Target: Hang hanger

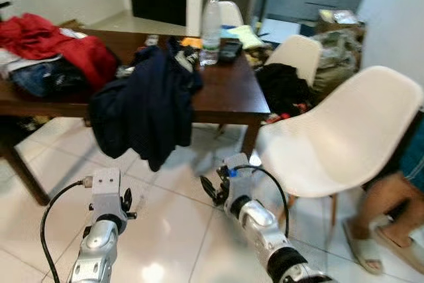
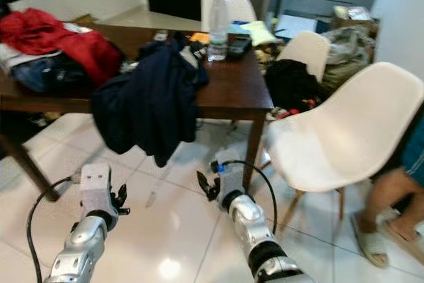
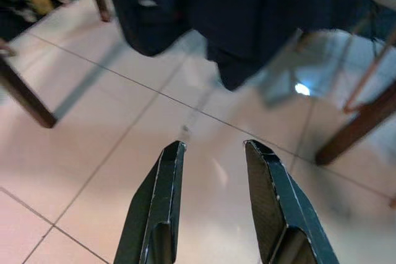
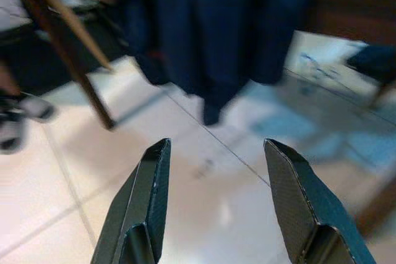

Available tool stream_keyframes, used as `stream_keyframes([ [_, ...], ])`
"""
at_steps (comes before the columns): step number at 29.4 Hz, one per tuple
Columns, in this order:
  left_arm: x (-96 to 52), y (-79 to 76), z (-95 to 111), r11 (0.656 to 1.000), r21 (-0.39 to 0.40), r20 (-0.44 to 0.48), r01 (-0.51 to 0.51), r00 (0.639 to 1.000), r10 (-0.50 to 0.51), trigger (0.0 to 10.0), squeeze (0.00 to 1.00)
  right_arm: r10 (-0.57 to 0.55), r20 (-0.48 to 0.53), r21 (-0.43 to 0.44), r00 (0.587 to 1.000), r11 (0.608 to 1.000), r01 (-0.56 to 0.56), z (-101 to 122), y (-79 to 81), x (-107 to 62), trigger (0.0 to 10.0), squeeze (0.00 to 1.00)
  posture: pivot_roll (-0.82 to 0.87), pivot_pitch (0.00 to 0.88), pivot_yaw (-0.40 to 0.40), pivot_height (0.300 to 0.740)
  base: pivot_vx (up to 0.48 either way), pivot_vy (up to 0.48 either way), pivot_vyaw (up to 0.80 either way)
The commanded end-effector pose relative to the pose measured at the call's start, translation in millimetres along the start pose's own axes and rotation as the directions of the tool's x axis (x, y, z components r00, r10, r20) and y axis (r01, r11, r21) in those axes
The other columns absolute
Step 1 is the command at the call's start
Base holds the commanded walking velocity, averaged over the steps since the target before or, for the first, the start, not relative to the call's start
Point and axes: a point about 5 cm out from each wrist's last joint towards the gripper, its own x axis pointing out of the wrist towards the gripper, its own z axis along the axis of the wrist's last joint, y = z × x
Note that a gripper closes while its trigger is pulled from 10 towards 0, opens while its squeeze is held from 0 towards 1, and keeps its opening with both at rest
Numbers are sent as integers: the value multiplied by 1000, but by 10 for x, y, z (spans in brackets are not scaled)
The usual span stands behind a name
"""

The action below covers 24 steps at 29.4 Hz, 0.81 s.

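While the robot stands short of the dark wooden table [image 1: 225,94], the worry is plain enough: I can't pick out a hanger anywhere, and the likeliest place for one is inside the navy garment [image 1: 149,107] that droops over the table's front edge. If the robot reaches in and pinches only cloth, I'd guess the whole garment slides off onto the tiled floor [image 1: 165,230]. A careless tug could also catch the water bottle [image 1: 211,21] standing just behind it and tip it over. The white chair [image 1: 338,140] sits close on the robot's right, and a person's legs [image 1: 381,217] are just beyond it, so a wide swing of that arm might clip either one.

Both arms are held low and forward, well apart from the garment, wrists aimed toward the table. The left gripper [image 3: 216,202] hangs over bare tile with its two black fingers spread and nothing between them. The right gripper [image 4: 213,205] is the same, fingers parted wide and empty, pointing at the garment's lower hem. Red clothing [image 1: 56,44] lies heaped at the table's far left end.
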Motion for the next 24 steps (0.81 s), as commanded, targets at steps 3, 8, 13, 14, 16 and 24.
stream_keyframes([
  [3, 28, -3, 135, 1000, -7, 58, -9, 998, 9, 10000, 0, -24, 37, 10, 999, 1000, 24, 77, -56, 11, 10000, 0, 205, 3, -69, 740, 0, 0, 800],
  [8, 73, 38, 487, 1000, -21, 191, -14, 981, 17, 10000, 0, -78, 91, 55, 993, 996, 73, 205, -139, 41, 10000, 0, 205, 9, -69, 740, 0, 0, 800],
  [13, 85, 90, 718, 999, -50, 256, -20, 966, 32, 10000, 0, -105, 142, 82, 984, 992, 94, 316, -160, 66, 10000, 0, 199, 10, -66, 740, 0, 0, 800],
  [14, 83, 93, 761, 998, -53, 269, -18, 963, 32, 10000, 0, -108, 150, 84, 983, 992, 97, 334, -164, 69, 10000, 0, 198, 10, -66, 740, 0, 0, 800],
  [16, 77, 79, 836, 999, -48, 289, -3, 957, 17, 10000, 0, -119, 171, 112, 978, 989, 101, 372, -177, 73, 10000, 0, 196, 11, -66, 740, 0, 0, 400],
  [24, 51, 35, 1142, 998, -30, 357, 55, 933, -41, 10000, 0, -105, 228, 80, 968, 993, 89, 529, -184, 104, 10000, 0, 192, 10, -61, 740, 0, 0, 0],
])
